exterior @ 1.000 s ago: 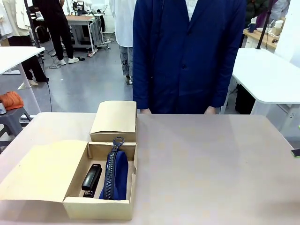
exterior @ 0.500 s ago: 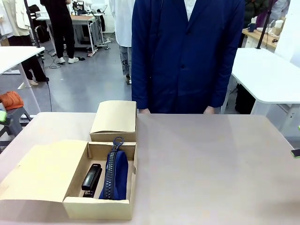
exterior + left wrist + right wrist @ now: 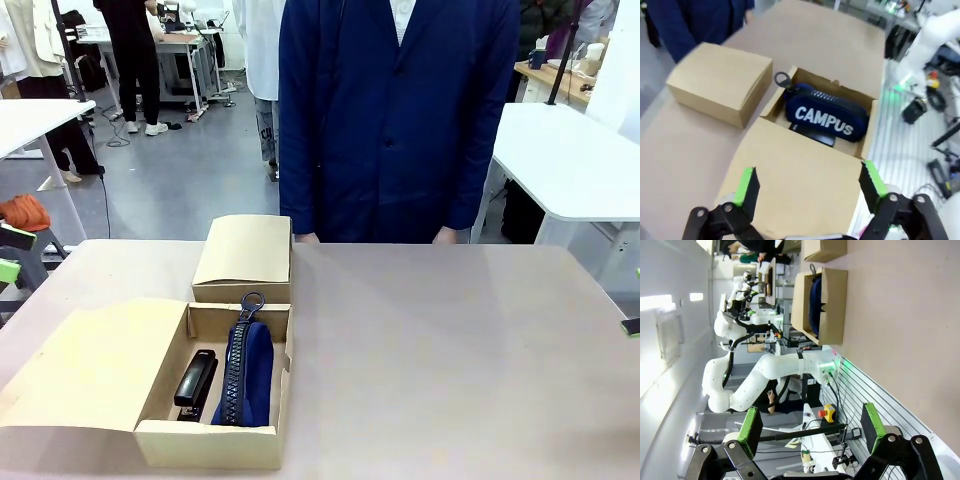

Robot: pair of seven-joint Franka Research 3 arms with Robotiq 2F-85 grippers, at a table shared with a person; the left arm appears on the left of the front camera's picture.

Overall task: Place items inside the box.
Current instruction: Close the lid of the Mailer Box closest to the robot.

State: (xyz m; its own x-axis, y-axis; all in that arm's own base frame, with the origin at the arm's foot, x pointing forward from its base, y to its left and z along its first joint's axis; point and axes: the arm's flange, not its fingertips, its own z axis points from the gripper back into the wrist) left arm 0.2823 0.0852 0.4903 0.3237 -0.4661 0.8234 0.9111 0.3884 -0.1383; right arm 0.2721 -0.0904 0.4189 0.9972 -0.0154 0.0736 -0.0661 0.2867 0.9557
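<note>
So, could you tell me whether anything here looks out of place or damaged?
Nothing stands out: the navy zip pencil pouch and black stapler lie neatly side by side inside the open box, with the closed box squarely behind it.

Stapler [image 3: 196,383] left of pouch [image 3: 245,372] in box [image 3: 213,441]; 2nd box [image 3: 245,258] behind.

"CAMPUS" in white capitals on navy zip pencil pouch [image 3: 826,116]; no other text legible
</note>
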